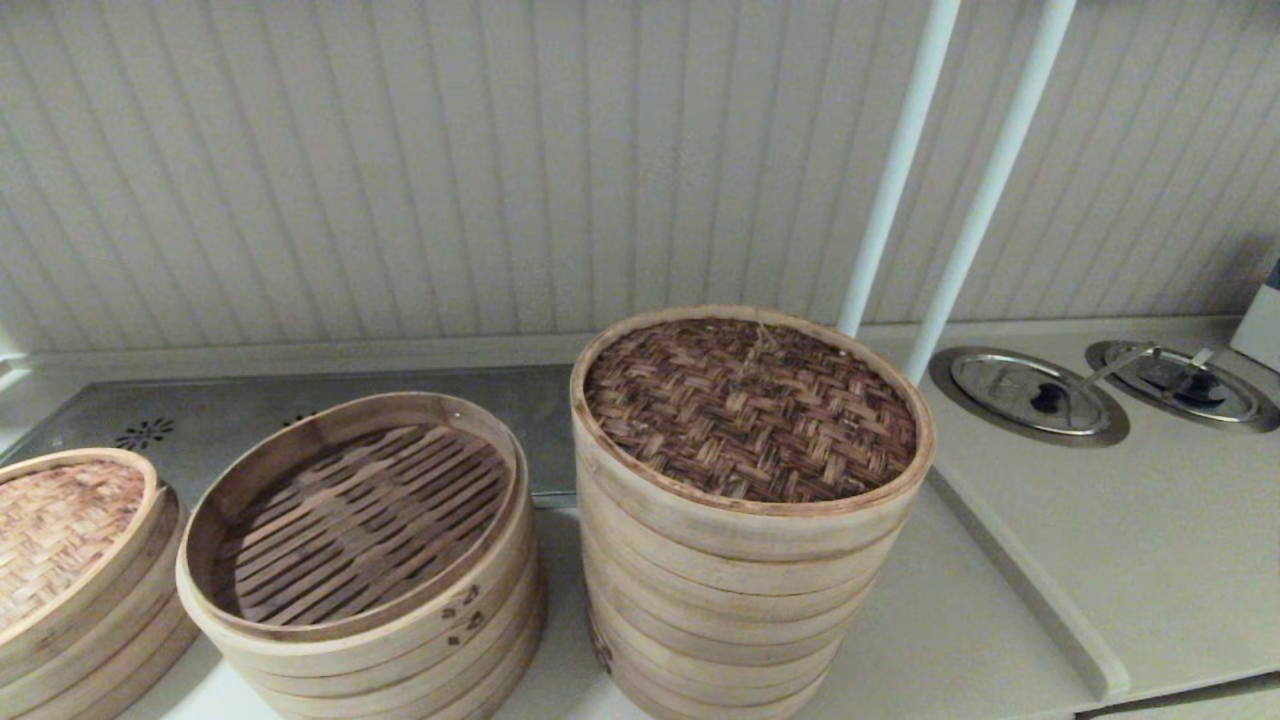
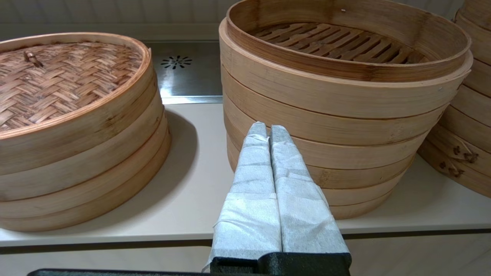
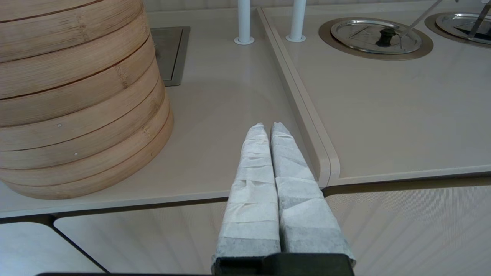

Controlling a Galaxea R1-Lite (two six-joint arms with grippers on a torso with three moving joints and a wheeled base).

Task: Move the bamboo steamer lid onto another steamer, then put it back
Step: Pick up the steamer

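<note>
The head camera looked down from above at the bench (image 1: pixel 1150 560) and wall. Each wrist camera sat low at the bench's front edge, facing inward close behind its tool. The tall stack (image 1: pixel 740 600) appeared in head and right wrist views, probably left wrist too.

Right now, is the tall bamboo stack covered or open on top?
Covered: the dark woven lid sits flat inside the rim of the tall stack.

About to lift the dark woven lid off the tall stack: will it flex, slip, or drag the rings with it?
The bamboo steamer lid probably stays stiff: its weave sits inside a solid hoop rim. It looks shallow and thin, so likely light. It sits snug on the tall stack, so a tilted pull might nudge the top ring.
</note>
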